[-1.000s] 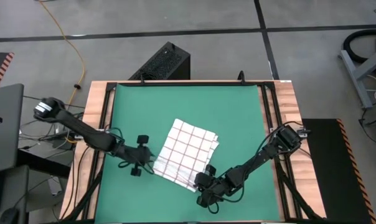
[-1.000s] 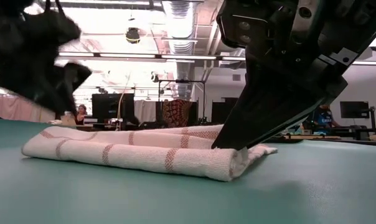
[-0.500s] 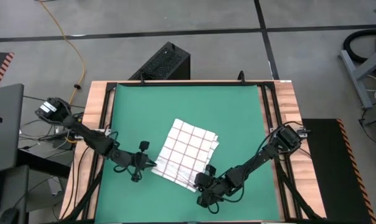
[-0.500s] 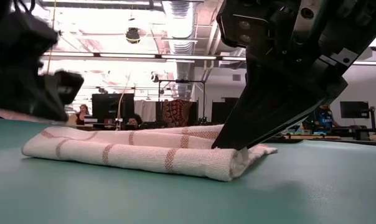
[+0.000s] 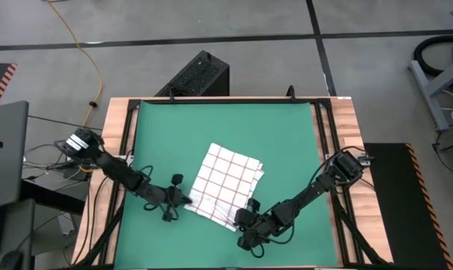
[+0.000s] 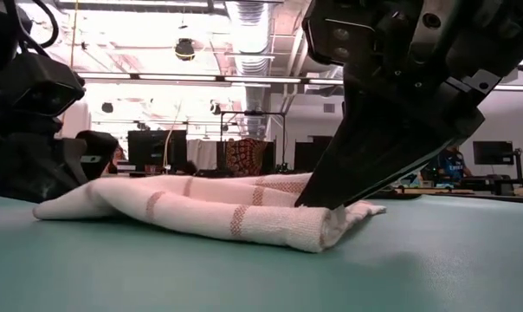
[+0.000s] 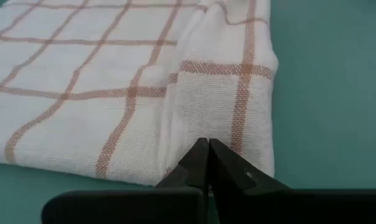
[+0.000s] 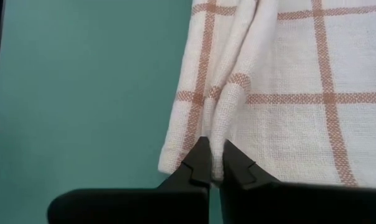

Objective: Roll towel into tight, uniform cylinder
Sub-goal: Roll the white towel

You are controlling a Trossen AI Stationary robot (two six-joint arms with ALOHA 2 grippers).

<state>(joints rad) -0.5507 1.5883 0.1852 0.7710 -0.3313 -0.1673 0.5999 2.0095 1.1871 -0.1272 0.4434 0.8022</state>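
The towel [image 5: 226,180], white with red-brown checks, lies folded in layers on the green mat [image 5: 211,127], its near edge a thick rounded fold [image 6: 244,221]. My left gripper [image 5: 184,201] is down at the left end of that near edge, its fingers shut with the tips on the cloth [image 7: 208,148]. My right gripper [image 5: 247,212] is shut on the right end of the same edge [image 8: 214,152]. In the low view the right gripper [image 6: 326,204] stands slanted on the towel. The left one [image 6: 36,165] is behind the towel's left end. My left gripper meets the towel just inside its near edge at the left corner [image 7: 206,134], slanting down from the table's left side. The shut tips lie on the cloth. The towel rests on the mat, its left end humped up [image 6: 114,191] beside the fingers. My right gripper pinches a bunch of gathered folds at the towel's near right corner [image 8: 216,134] between its two fingers, slanting down from the near right. Several layers pucker toward the tips. The towel lies on the mat.
Black rails and wooden borders [image 5: 339,135] frame the mat on both sides. A dark box [image 5: 196,75] sits on the floor beyond the far edge. The mat lies bare beyond the towel toward the far edge [image 5: 211,120].
My left gripper has come down to the mat and in toward the towel's left corner, and its fingers have shut there. The towel's left end has humped up and bunched, while the right end stays pinned where it was.
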